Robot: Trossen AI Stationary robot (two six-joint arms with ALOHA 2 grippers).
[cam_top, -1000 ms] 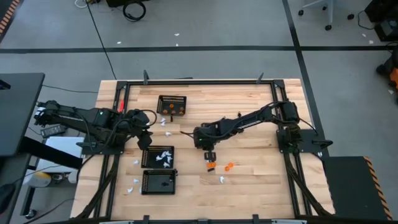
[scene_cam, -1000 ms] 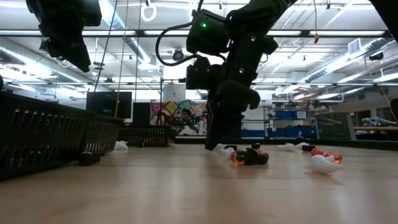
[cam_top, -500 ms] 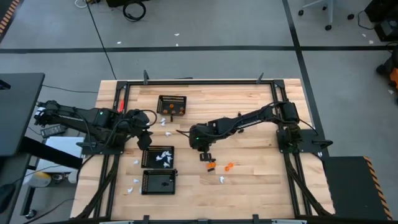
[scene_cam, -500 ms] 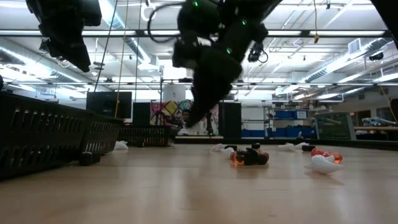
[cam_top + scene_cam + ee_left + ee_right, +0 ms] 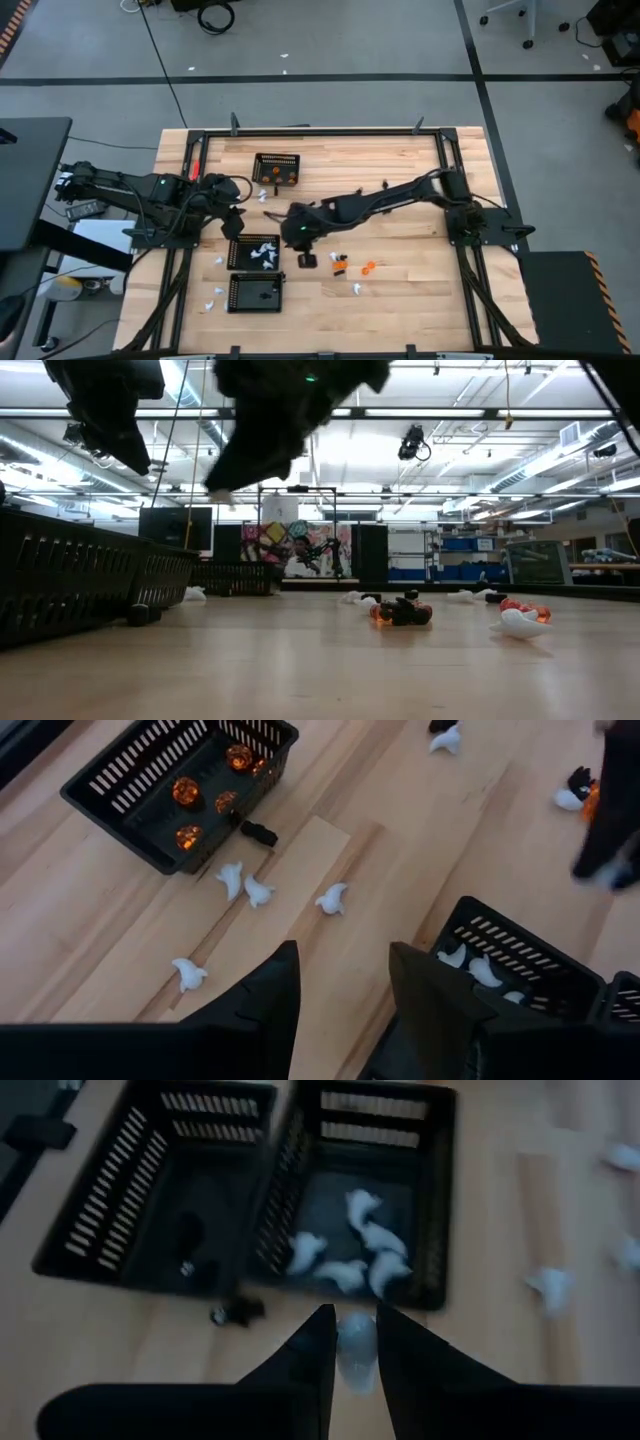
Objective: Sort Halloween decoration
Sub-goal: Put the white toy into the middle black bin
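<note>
White piece [image 5: 356, 1348] pinched in right gripper [image 5: 352, 1342]; five white pieces [image 5: 348, 1250] in basket just ahead; orange pieces [image 5: 205, 798] in far basket.

Dark arm [image 5: 290, 400] blurred overhead — black baskets [image 5: 90, 575] at the table's left, orange-and-black bits [image 5: 402, 612] and a white piece [image 5: 520, 623] lying right.
</note>
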